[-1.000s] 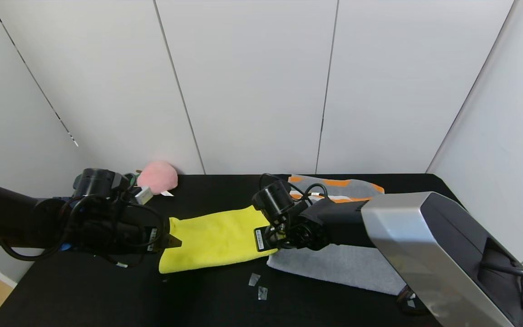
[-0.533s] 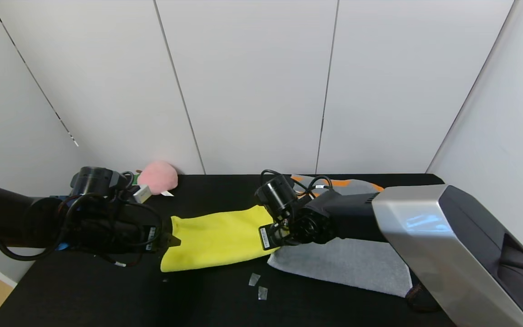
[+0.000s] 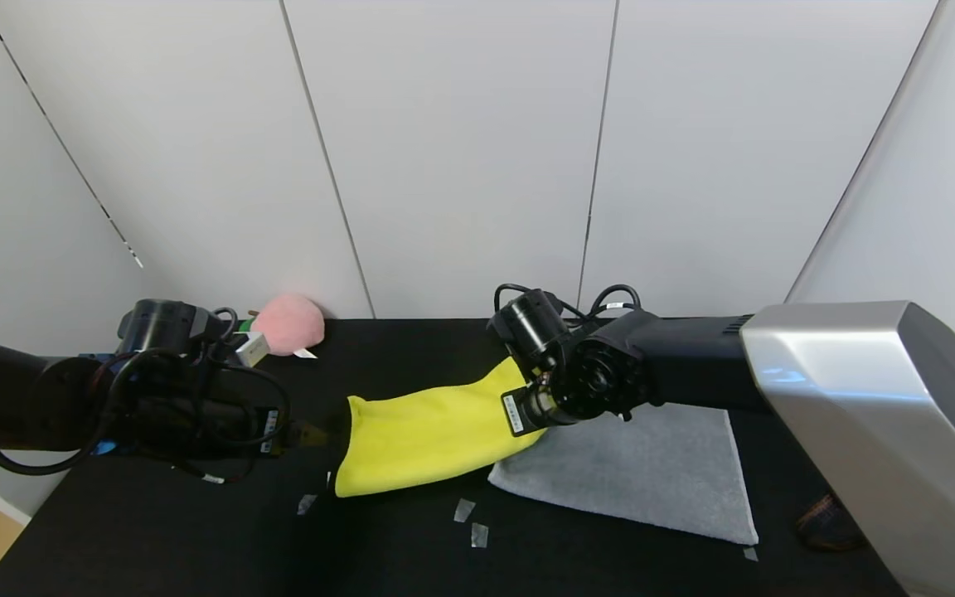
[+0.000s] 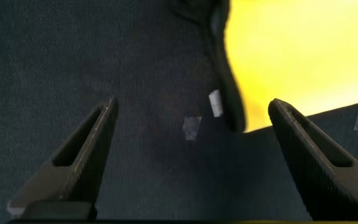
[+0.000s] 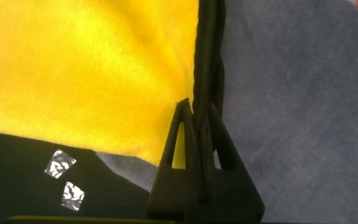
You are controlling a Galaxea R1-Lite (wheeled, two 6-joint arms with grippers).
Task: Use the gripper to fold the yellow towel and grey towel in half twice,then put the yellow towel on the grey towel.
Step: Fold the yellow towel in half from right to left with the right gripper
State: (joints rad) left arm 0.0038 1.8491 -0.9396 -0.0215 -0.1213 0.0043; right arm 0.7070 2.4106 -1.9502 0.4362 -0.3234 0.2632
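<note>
Right end effector (image 5: 199, 134) pinches yellow towel (image 3: 432, 431) edge — over grey towel (image 3: 643, 473).

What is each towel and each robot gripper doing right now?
Bright yellow plush towel: folded, one end lifted by the right gripper, that end overlapping the grey towel's corner.
Grey terry towel: folded, lying flat on the black table.
Right gripper: shut on the yellow towel's dark edging.
Left gripper: open, empty, just beside the yellow towel's left end.

Bright yellow towel (image 3: 432, 435), orange-striped grey towel (image 3: 652, 477), black table (image 3: 196, 531).
</note>
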